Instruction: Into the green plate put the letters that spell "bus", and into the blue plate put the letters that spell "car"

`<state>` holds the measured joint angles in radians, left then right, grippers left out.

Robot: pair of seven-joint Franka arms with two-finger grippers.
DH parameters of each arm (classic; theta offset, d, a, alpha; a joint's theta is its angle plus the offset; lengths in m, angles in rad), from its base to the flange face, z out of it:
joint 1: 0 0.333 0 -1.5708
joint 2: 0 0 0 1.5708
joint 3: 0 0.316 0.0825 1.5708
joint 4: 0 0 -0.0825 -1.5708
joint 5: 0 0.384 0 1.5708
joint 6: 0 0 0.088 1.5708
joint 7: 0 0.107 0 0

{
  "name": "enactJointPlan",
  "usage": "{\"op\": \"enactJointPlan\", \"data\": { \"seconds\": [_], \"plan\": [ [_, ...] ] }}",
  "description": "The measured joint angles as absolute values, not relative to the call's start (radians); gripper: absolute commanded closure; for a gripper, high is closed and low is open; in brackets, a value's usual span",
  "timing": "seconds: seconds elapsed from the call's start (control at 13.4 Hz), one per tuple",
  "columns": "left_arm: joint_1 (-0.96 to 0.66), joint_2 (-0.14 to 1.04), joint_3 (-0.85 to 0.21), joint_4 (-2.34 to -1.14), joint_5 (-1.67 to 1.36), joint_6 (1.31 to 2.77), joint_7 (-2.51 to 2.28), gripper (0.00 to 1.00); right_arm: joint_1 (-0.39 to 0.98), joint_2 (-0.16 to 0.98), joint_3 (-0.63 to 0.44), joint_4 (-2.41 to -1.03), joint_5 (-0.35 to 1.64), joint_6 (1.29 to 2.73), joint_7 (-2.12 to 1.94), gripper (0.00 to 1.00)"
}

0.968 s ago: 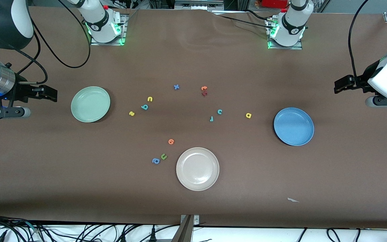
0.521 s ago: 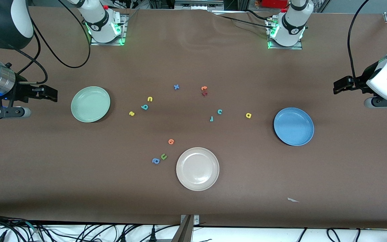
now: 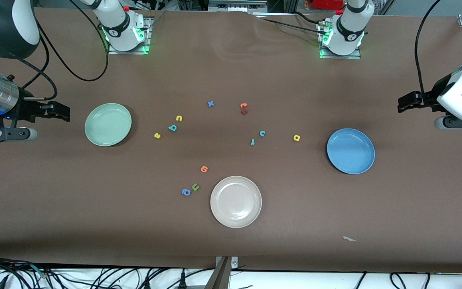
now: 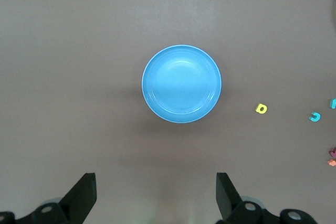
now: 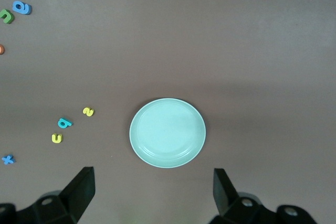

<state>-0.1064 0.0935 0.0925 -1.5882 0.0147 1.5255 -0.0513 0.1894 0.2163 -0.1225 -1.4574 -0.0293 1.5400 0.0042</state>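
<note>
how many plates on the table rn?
3, none hidden. Green plate toward the right arm's end, blue plate toward the left arm's end, cream plate between them, nearest the front camera. All three are empty.

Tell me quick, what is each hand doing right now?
Left hand: open, holding nothing.
Right hand: open, holding nothing.

The right gripper (image 3: 60, 112) hangs at the front view's nine o'clock edge, fingers (image 5: 79, 190) spread wide and empty. The left gripper (image 3: 405, 103) hangs at three o'clock, fingers (image 4: 84, 195) equally wide, holding nothing.
</note>
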Motion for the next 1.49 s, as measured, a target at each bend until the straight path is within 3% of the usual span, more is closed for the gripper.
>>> {"op": "enactJointPlan", "data": {
  "seconds": [1.49],
  "plan": [
    [-0.106, 0.096, 0.093, -1.588, 0.015, 1.525, -0.051, 0.00, 0.189, 0.217, -0.122, -1.495, -0.029, 1.543, 0.004, 0.01]
  ]
}}
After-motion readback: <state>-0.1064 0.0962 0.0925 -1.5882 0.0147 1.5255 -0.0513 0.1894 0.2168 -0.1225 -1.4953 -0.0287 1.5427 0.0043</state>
